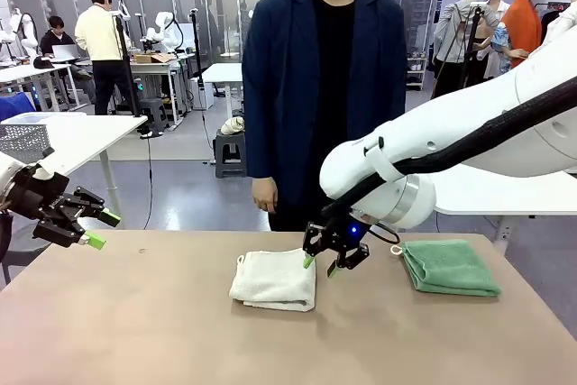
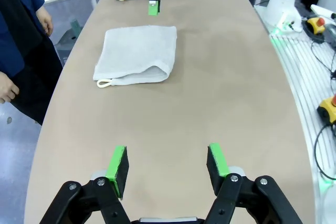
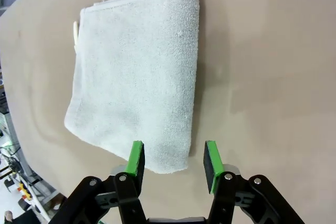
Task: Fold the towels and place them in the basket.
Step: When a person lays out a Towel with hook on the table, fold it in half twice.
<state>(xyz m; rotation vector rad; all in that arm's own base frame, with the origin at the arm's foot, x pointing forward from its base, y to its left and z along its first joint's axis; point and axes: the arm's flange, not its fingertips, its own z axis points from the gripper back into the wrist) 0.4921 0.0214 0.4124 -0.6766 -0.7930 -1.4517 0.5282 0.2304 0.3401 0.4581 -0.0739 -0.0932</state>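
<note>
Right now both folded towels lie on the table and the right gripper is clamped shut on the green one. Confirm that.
One thing is wrong. The right gripper is open and holds nothing; it hovers at a corner of the cream-white towel, not the green towel, which lies apart, as the front view shows. The right wrist view shows the jaws spread. Both folded towels do lie on the table.

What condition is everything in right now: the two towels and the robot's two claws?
White towel: folded, flat on the table.
Green towel: folded, flat on the table, apart from the white one.
Left gripper: open, empty, off above the table's left side.
Right gripper: open, empty, poised at the white towel's edge.
</note>
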